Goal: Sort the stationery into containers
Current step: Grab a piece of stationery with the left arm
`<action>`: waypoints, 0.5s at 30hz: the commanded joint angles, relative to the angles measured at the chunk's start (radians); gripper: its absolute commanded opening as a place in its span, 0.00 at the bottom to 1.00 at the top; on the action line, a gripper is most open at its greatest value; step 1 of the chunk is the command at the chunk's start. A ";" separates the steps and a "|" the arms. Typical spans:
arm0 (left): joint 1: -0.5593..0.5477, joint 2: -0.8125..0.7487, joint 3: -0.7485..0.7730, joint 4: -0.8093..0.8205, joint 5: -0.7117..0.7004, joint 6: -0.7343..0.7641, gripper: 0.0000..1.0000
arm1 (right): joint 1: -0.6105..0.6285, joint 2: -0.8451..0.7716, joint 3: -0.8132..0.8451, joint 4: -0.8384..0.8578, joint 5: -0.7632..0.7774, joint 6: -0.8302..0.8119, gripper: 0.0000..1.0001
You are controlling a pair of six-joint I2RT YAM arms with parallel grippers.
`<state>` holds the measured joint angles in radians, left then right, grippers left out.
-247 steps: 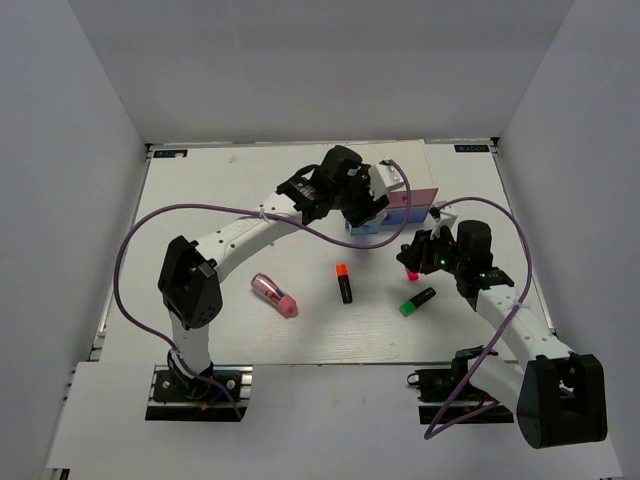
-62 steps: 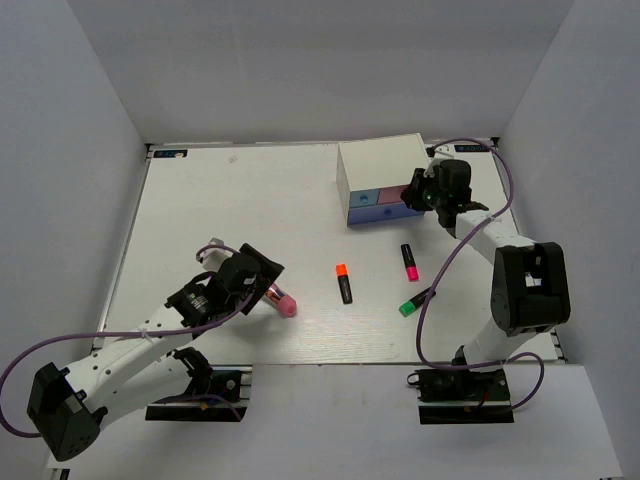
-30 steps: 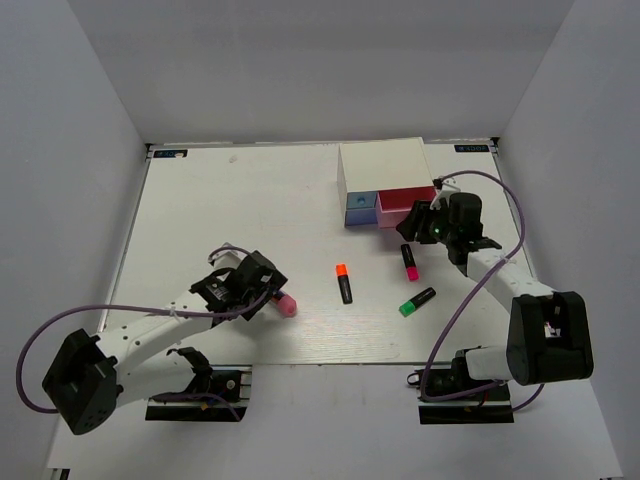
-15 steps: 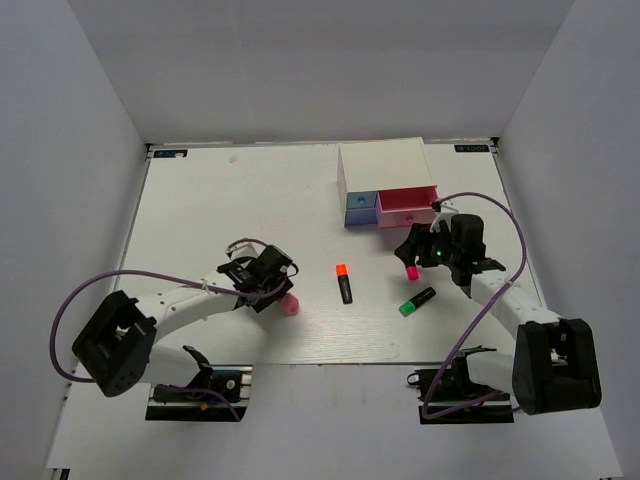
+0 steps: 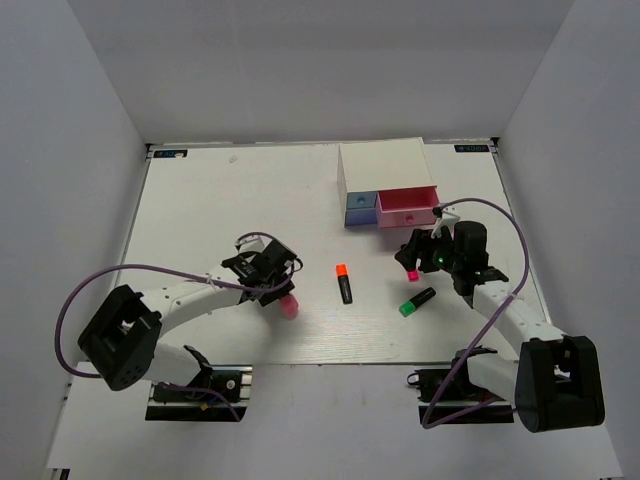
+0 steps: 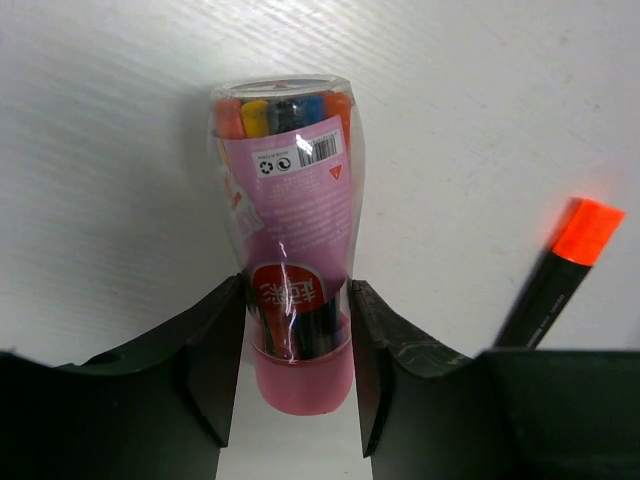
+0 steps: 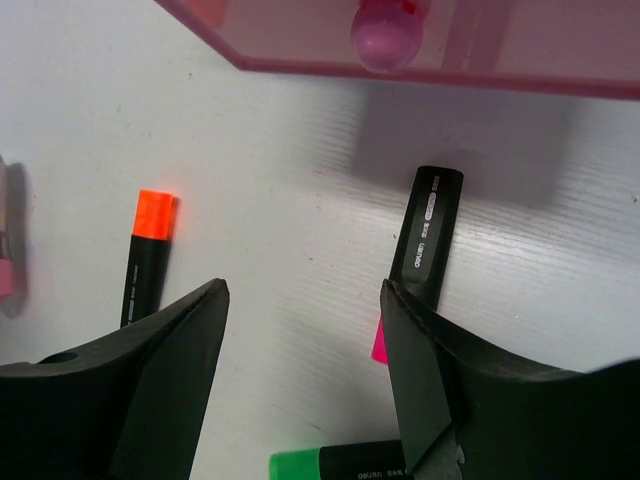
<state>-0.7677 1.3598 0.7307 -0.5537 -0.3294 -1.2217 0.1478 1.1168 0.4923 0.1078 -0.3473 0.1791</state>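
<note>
Gripping pink cylinder (image 6: 295,200) low w/ L hand (image 6: 298,305), R hand (image 7: 305,295) open, angled down over pink highlighter (image 7: 428,235)

Bright, even light — soft short shadows (darkest below pink drawer (image 7: 520,50)); all views sharp.

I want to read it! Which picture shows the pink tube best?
Left wrist view: the pink tube fills the frame, label clear, inside the left pincer. Top view: just a tiny pink blob. Right wrist view: barely a pink sliver at the left edge.
</note>
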 commanded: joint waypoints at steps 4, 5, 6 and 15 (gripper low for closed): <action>-0.013 -0.008 0.143 0.015 -0.007 0.137 0.08 | 0.001 -0.060 -0.031 0.044 -0.016 -0.024 0.68; -0.013 -0.008 0.154 0.015 -0.007 0.149 0.07 | 0.001 -0.058 -0.035 0.044 -0.018 -0.027 0.68; -0.013 -0.008 0.164 0.015 -0.007 0.160 0.07 | 0.001 -0.060 -0.040 0.047 -0.016 -0.026 0.68; -0.022 -0.027 0.315 0.138 0.003 0.456 0.00 | 0.001 -0.086 -0.054 0.059 -0.012 -0.036 0.68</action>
<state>-0.7845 1.3674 0.9607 -0.5205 -0.3241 -0.9245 0.1478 1.0504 0.4480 0.1246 -0.3481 0.1627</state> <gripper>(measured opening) 0.527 0.682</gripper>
